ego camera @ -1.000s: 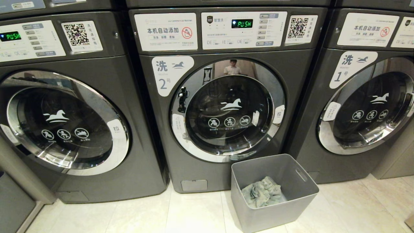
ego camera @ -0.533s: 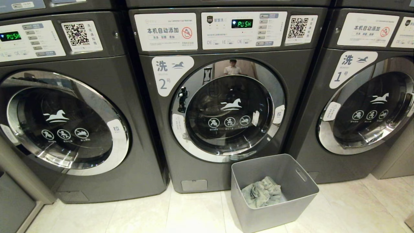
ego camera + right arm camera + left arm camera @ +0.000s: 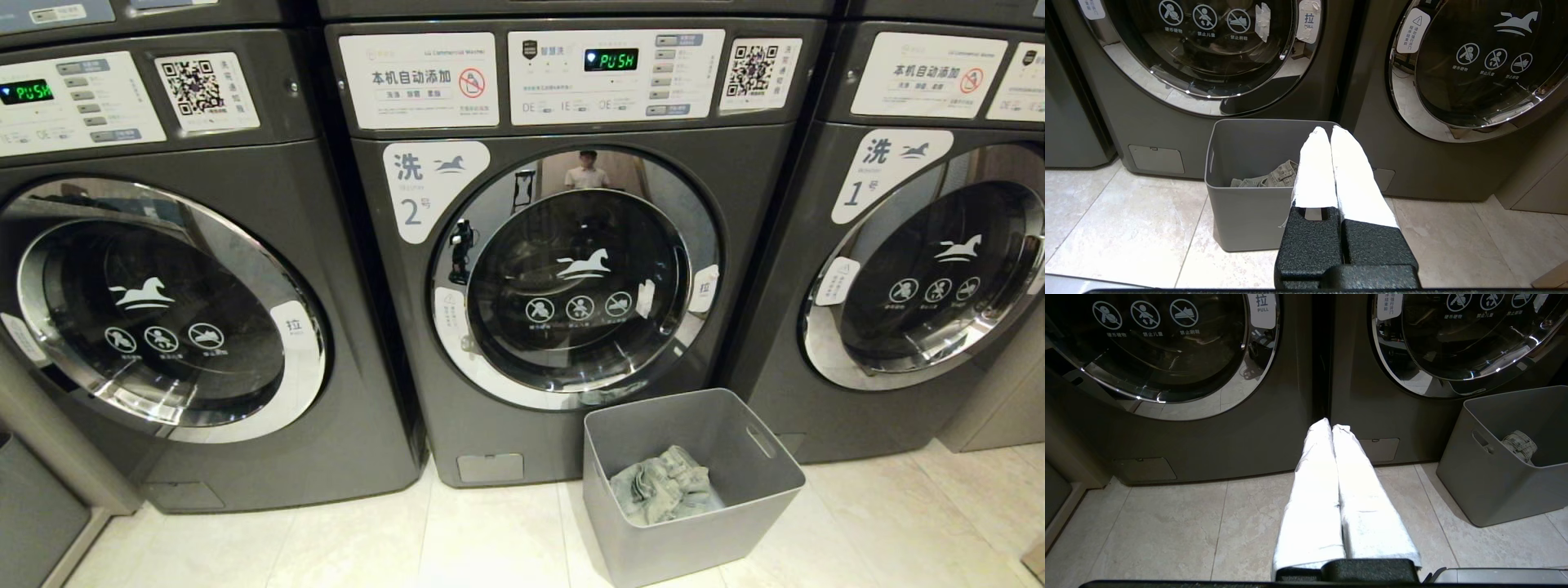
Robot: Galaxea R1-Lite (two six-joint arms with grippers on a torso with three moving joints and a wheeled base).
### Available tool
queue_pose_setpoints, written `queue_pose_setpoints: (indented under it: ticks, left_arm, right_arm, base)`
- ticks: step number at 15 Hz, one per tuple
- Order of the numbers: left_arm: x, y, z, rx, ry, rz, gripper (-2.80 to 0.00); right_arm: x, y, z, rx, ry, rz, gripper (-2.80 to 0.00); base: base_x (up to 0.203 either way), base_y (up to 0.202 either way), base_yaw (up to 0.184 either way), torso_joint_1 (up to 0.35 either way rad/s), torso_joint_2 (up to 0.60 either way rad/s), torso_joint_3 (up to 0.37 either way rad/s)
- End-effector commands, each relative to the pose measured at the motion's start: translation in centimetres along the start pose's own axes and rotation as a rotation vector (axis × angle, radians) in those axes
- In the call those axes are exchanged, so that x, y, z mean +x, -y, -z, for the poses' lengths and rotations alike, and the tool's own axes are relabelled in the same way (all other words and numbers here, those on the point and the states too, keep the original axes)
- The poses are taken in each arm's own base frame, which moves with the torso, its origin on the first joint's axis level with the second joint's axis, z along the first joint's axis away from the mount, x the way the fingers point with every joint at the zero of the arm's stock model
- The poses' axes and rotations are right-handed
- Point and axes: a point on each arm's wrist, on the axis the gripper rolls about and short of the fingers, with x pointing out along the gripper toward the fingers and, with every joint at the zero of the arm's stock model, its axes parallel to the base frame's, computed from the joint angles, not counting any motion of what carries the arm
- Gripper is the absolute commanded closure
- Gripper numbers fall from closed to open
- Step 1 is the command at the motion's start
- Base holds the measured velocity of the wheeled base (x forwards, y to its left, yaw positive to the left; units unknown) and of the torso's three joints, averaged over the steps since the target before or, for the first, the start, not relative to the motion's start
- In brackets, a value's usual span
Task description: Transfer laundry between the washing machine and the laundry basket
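The washing machine (image 3: pixel 563 269) marked 2 stands in the middle, dark grey, its chrome-rimmed round door closed. On the floor before its right side sits the light grey laundry basket (image 3: pixel 767 482). The laundry (image 3: pixel 663 484), a crumpled grey-green denim garment, lies at the basket's bottom. Neither arm shows in the head view. My left gripper (image 3: pixel 1332 426) is shut and empty, low over the tiles, pointing at the gap between two machines, with the laundry basket (image 3: pixel 1478 477) off to one side. My right gripper (image 3: pixel 1329 130) is shut and empty, held back in front of the laundry basket, pointing toward the machines.
Alike machines flank the middle one: one on the left (image 3: pixel 171 310), and one marked 1 (image 3: pixel 914 269) on the right, both doors closed. Pale floor tiles (image 3: pixel 490 539) run in front. A person shows as a reflection in the middle door (image 3: pixel 586 173).
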Motion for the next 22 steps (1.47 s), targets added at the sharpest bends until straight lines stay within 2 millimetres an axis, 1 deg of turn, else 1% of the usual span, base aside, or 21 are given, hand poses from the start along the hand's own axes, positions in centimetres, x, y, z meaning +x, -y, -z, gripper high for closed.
queue_pose_setpoints:
  ticks: [1,22]
  left_arm:
    - [-0.01,0.00,0.00,0.000,0.002,0.000,0.00]
    - [-0.01,0.00,0.00,0.000,0.002,0.000,0.00]
  right_arm:
    - [0.23,-0.14,1.12,0.000,-0.041,-0.007,0.00]
    - [0.22,-0.14,1.11,-0.001,-0.039,-0.006,0.00]
  base:
    - [0.000,0.000,0.000,0.000,0.00,0.000]
    - [0.000,0.000,0.000,0.000,0.00,0.000]
